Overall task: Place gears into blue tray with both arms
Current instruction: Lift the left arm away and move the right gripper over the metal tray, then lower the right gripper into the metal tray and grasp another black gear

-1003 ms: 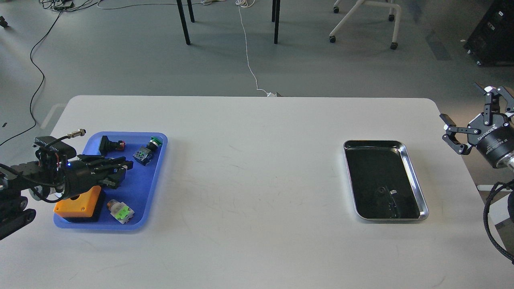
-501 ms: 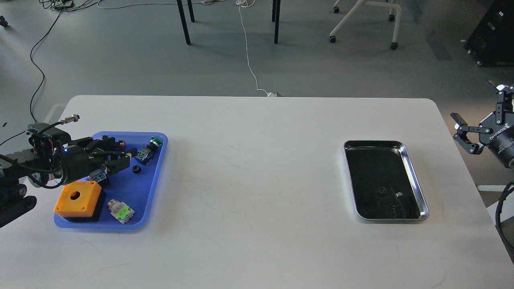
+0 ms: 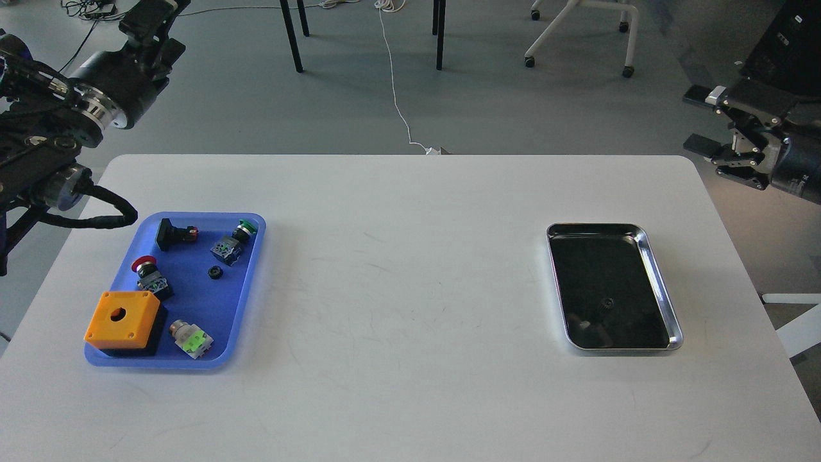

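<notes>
A small black gear lies on the floor of the blue tray at the table's left, among push-button switches. Another gear lies in the steel tray on the right. My left gripper is raised high at the far upper left, well away from the blue tray; it is seen dark and end-on, so its fingers cannot be told apart. Off the table's right edge, above the steel tray, my right gripper hangs open with nothing in it.
The blue tray also holds an orange box, a red-capped switch, a green-capped switch, a black-capped switch and a green-and-white part. Chair and table legs stand on the floor beyond the table.
My left arm has lifted out of the blue tray to the upper left, leaving a gear lying there. My right arm has risen and turned.
</notes>
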